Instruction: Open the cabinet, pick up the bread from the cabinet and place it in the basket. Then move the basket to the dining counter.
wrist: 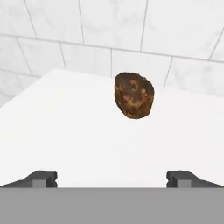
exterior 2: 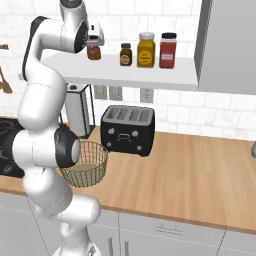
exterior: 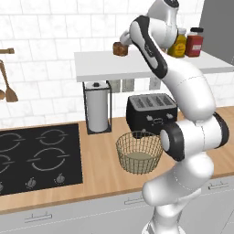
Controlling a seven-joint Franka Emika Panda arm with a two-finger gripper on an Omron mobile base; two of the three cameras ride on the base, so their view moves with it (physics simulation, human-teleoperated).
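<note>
The bread (wrist: pixel 134 95), a small brown lump with a dark crust, lies on the white shelf (exterior: pixel 100 64) of the open cabinet, near the tiled back wall. My gripper (wrist: pixel 111 179) is open and empty, its two fingertips (wrist: pixel 41 178) spread wide and a short way back from the bread. In the base views the gripper (exterior 2: pixel 93 45) hangs just over the bread (exterior 2: pixel 93 52), and the bread (exterior: pixel 120 49) sits on the shelf's left part. The tan wire basket (exterior: pixel 122 151) stands empty on the wood worktop below, in front of the toaster. The dining counter is out of view.
Three jars (exterior 2: pixel 146 50) stand on the shelf right of the bread, beside the grey wall cabinet. Below are a black toaster (exterior 2: pixel 127 130), a paper towel holder (exterior: pixel 97 107) and a black hob (exterior: pixel 39 157). Wooden utensils (exterior: pixel 9 91) hang at left.
</note>
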